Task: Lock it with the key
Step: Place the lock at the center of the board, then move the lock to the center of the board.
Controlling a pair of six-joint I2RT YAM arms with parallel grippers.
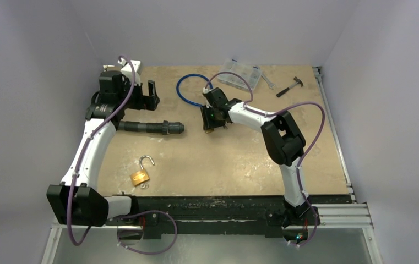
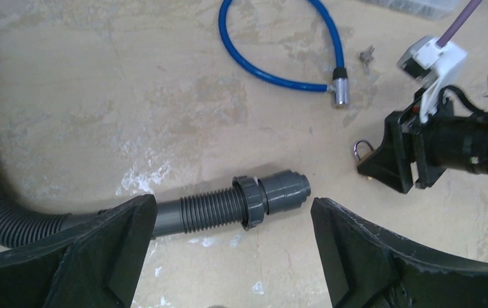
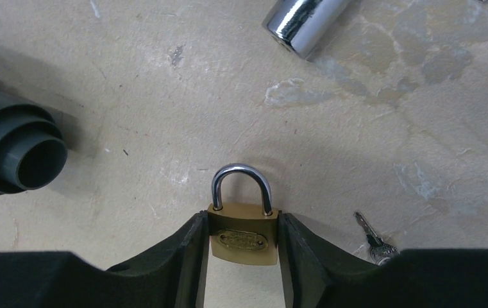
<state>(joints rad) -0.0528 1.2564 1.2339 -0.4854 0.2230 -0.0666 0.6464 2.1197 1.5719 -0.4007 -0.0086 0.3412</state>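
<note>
My right gripper (image 3: pixel 241 221) is shut on the body of a small brass padlock (image 3: pixel 242 236) with its chrome shackle closed, held low over the table. A small key (image 3: pixel 370 236) lies on the table just right of the fingers. In the top view the right gripper (image 1: pixel 213 122) is at the table's middle. A second brass padlock (image 1: pixel 140 176) with its shackle swung open lies near the front left. My left gripper (image 2: pixel 231 208) is open and empty, above the end of a grey hose (image 2: pixel 254 199); in the top view the left gripper (image 1: pixel 143 96) is at the back left.
The grey corrugated hose (image 1: pixel 152 127) lies across the left middle, its open end (image 3: pixel 20 154) close to the right gripper. A blue cable lock (image 1: pixel 188 88) lies behind, its chrome end (image 3: pixel 302 22) nearby. A clear plastic box (image 1: pixel 240 74), a wrench (image 1: pixel 267 82) and a hammer (image 1: pixel 290 86) are at the back right.
</note>
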